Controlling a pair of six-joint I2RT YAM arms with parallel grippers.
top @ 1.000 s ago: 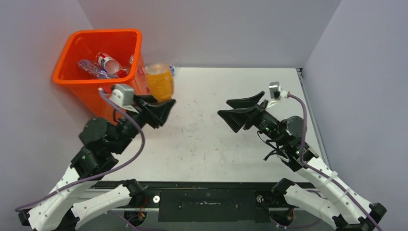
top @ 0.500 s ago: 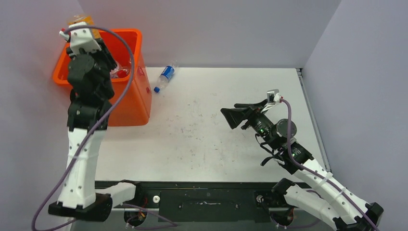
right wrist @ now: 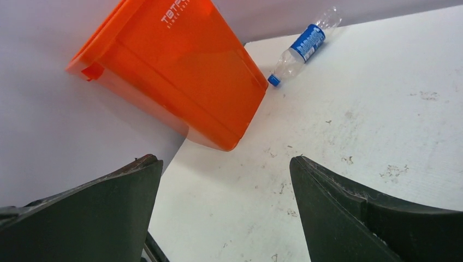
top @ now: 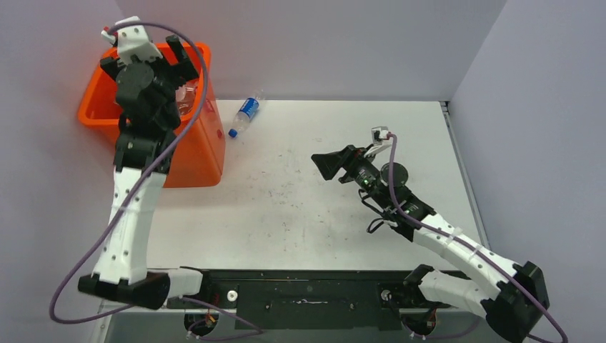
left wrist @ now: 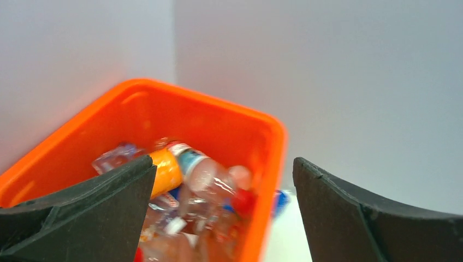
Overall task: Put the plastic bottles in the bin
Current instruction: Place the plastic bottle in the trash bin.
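The left gripper (left wrist: 224, 166) hung over the bin (left wrist: 218, 111), jaws spread wide with nothing between them. Bottles (left wrist: 199, 174) lay heaped in the bin just below it. The right gripper (right wrist: 225, 164) was also wide open and empty above the table (right wrist: 382, 125). One blue-labelled bottle (right wrist: 306, 42) lay well ahead of it, beside the bin.

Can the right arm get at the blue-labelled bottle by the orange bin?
Probably yes: the right gripper is open, pointing at the bottle across bare table; only the bin beside it crowds one side.
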